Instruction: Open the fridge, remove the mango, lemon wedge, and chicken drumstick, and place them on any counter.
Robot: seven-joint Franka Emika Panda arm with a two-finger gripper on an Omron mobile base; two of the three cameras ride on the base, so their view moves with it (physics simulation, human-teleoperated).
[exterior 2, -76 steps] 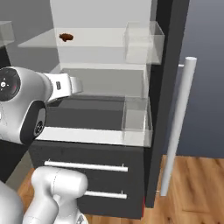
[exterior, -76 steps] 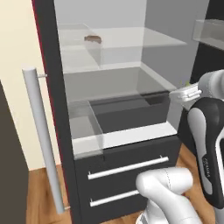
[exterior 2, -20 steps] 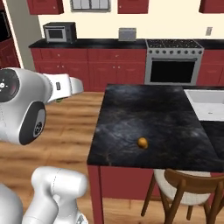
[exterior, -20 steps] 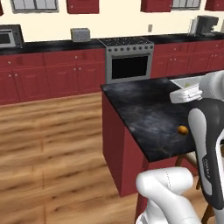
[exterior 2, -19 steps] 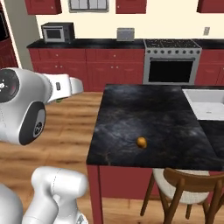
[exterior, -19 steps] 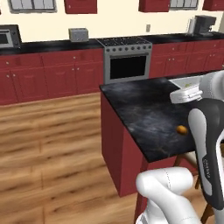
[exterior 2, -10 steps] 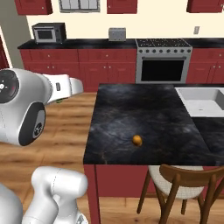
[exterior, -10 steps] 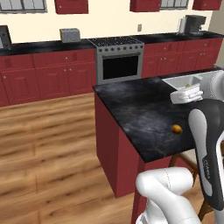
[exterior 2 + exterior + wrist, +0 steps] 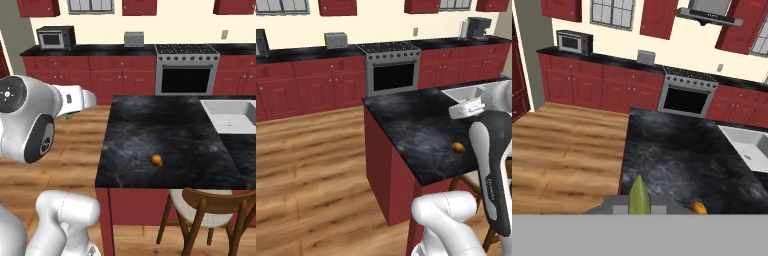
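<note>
Having shifted leftward across both base views since the earlier frames, the counter (image 9: 165,135) bears the mango (image 9: 157,160) near its front edge, right of the gripper (image 9: 638,204) clenched on the lemon wedge (image 9: 638,196).

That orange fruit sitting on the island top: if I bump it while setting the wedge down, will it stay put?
Probably not. The mango looks small and roundish, so a nudge would likely roll it. The counter top is glossy stone, offering little grip. It lies fairly near the front edge, so release the lemon wedge well clear.
</note>
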